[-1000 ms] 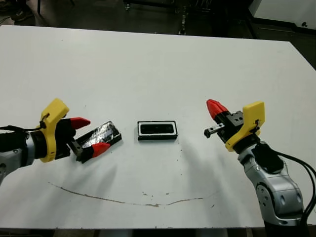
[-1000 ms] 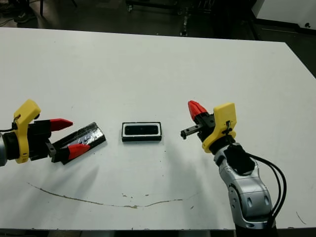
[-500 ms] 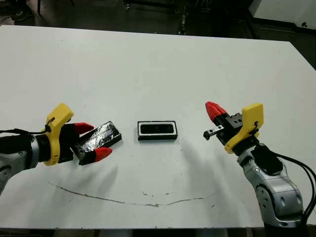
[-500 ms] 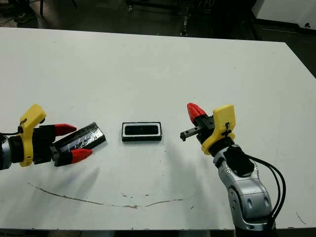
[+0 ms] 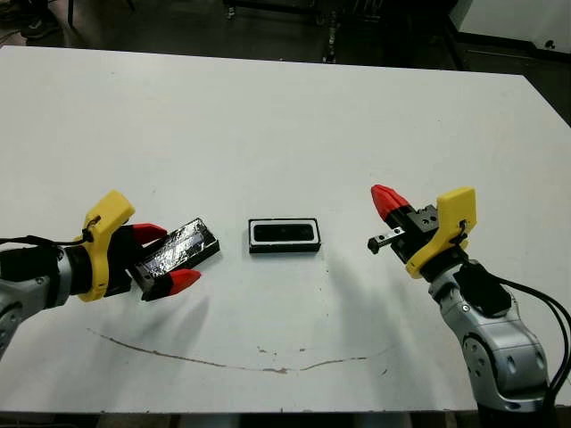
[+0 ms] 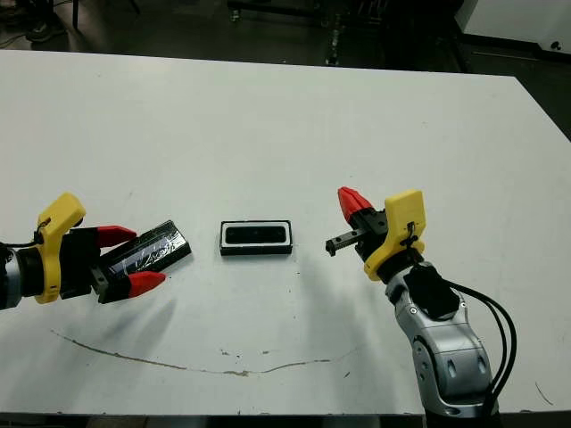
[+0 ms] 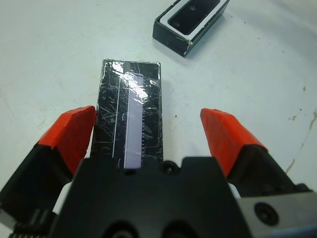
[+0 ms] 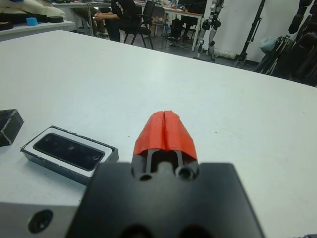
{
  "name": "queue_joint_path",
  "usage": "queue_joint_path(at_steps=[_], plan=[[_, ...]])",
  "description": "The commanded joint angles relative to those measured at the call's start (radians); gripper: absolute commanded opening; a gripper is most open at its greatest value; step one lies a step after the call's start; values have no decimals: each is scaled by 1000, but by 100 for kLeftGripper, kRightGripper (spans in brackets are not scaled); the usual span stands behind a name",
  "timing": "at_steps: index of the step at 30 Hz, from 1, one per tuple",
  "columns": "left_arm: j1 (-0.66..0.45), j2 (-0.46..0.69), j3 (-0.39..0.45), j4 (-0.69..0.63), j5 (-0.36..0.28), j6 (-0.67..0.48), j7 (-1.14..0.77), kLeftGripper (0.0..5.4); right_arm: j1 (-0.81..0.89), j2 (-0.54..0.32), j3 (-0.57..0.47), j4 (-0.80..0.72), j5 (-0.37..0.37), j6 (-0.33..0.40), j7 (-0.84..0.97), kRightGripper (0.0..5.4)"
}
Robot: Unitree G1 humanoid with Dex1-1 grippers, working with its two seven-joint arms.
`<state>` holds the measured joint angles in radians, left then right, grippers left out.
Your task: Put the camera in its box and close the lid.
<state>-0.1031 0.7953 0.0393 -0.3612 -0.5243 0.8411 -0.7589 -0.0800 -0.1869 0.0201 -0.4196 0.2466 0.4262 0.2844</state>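
Left pincer is spread wide w/ its two red-tipped fingers on either side of the flat glossy black rectangular lid, not pinching it yet tbh. In the left wrist view there's a clear gap btwn the lid's long edge and one finger, the other finger sits right by the opposite edge. Lid lies flat on the white surface, angled a bit, its face shiny w/ lots of fine scratches and a pale reflected stripe down the middle.

Just beside the lid, toward the middle of the surface, is the small shallow rectangular box, black outside and white inside. The tiny dark flat oblong camera is already lying inside it, white lining showing all round it. Box is uncovered, lid and box apart, not touching.

Right pincer is clenched on nothing, red tips pressed together, hovering off to the right of the box, well apart from it.

Thin brownish curved mark runs across the surface nr the front edge. A seated person shows beyond the surface in the right wrist view.
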Motion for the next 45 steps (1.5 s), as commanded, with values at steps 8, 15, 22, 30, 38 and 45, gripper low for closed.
queue_joint_path(at_steps=[8, 15, 22, 30, 38, 45], plan=[[-4, 14, -38, -1, 30, 76, 31, 540, 9, -14, -7, 7, 2, -11, 16, 3], [-1, 19, -51, -27, 62, 91, 55, 523, 9, -13, -7, 13, 3, -21, 19, 0], [26, 27, -64, -73, 128, 52, 89, 425, 9, -11, -7, 6, 5, -9, 14, 0], [64, 23, -74, -97, 207, -39, 91, 317, 12, -11, -7, 11, 3, -24, 18, 0], [62, 20, -62, -83, 189, -52, 56, 316, 13, -9, -9, 10, 9, -18, 17, 0], [32, 2, -29, -32, 147, -77, 15, 316, 15, -9, -6, -3, 3, 3, -2, 0]])
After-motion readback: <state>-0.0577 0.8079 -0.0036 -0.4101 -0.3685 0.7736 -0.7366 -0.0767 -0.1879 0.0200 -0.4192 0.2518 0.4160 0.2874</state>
